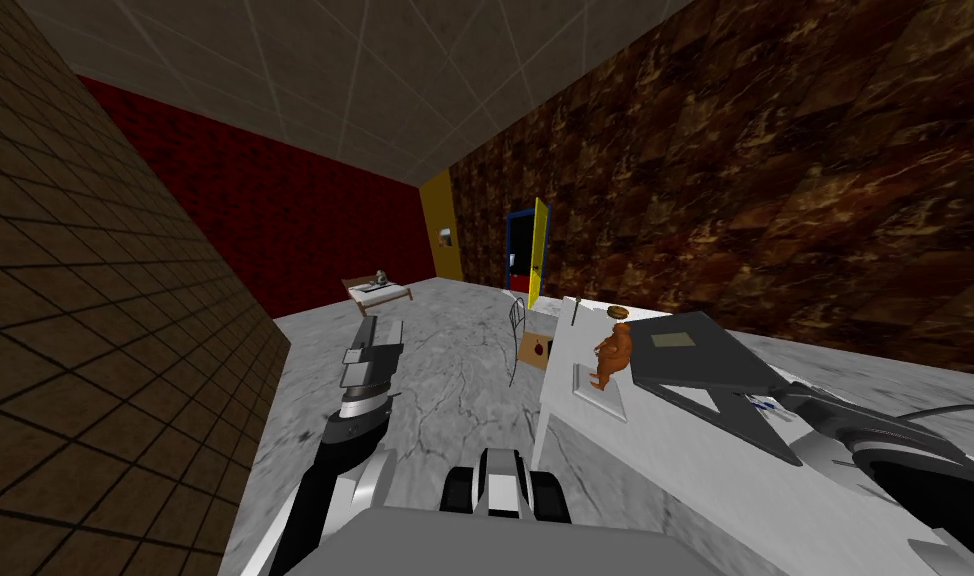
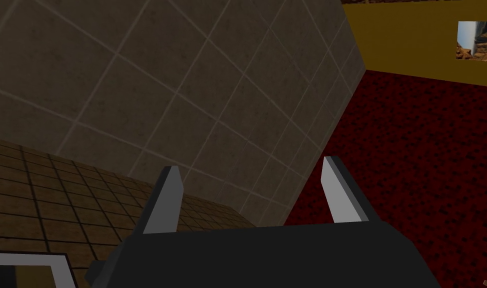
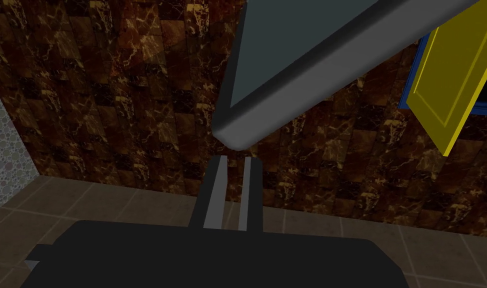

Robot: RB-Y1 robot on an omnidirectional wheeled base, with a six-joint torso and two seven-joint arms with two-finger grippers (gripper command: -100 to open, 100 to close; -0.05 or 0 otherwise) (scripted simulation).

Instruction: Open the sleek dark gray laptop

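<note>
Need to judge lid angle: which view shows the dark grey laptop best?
Head view: the whole slim dark grey laptop sits on the white desk, lid partly raised. The right wrist view catches just a rounded lid corner, close beyond the shut right pincer. The open left pincer points away from the desk.

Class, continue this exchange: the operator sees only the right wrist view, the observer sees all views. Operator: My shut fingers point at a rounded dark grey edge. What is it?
Observer: The raised lid of the slim dark grey laptop, which sits on a white rectangular desk.
Operator: Anything standing near it?
Observer: A small orange figurine on a pale flat base, on the desk beside the laptop, away from your right gripper.
Operator: And my other arm?
Observer: The left gripper is open, held above the marbled grey floor, apart from the desk.
</note>
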